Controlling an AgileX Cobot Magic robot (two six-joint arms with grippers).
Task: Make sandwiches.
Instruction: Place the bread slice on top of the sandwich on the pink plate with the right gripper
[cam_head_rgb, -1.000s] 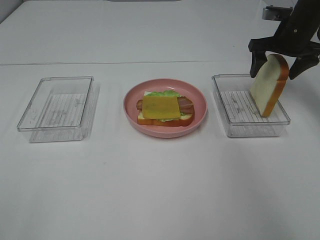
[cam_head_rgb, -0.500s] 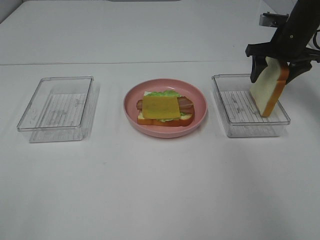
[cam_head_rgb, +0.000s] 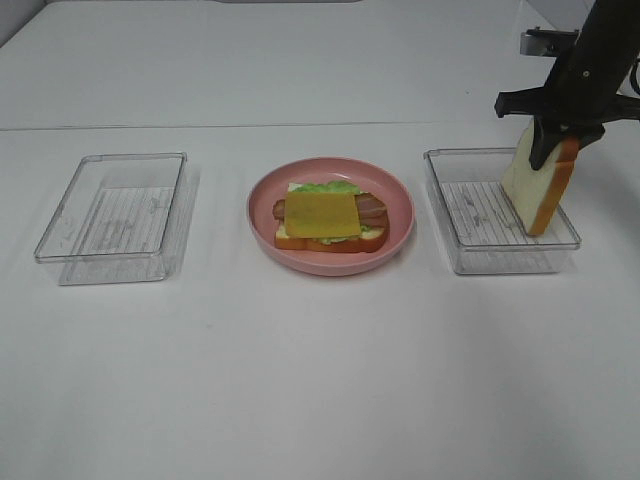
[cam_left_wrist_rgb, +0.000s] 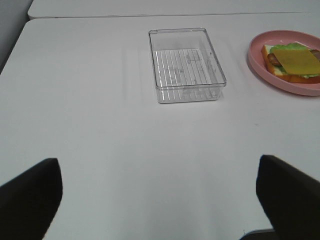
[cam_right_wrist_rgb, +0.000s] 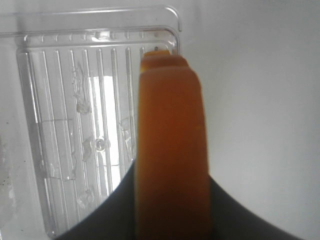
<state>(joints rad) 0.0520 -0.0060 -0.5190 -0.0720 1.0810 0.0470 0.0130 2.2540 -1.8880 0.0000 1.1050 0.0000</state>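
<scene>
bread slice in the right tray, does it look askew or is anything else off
The bread slice stands on edge, tilted, on the right tray's floor rather than lying flat, because the right gripper is shut on its top. The open-faced sandwich sits neatly on the pink plate. Nothing is spilled.

A white table (cam_head_rgb: 320, 380) carries three things in a row. On the left sits a clear plastic tray (cam_head_rgb: 115, 215) with a ribbed floor. In the middle rests a pink round plate (cam_head_rgb: 330, 215). On the right stands a second clear tray (cam_head_rgb: 495, 215). The near half of the tabletop is plain white.
</scene>
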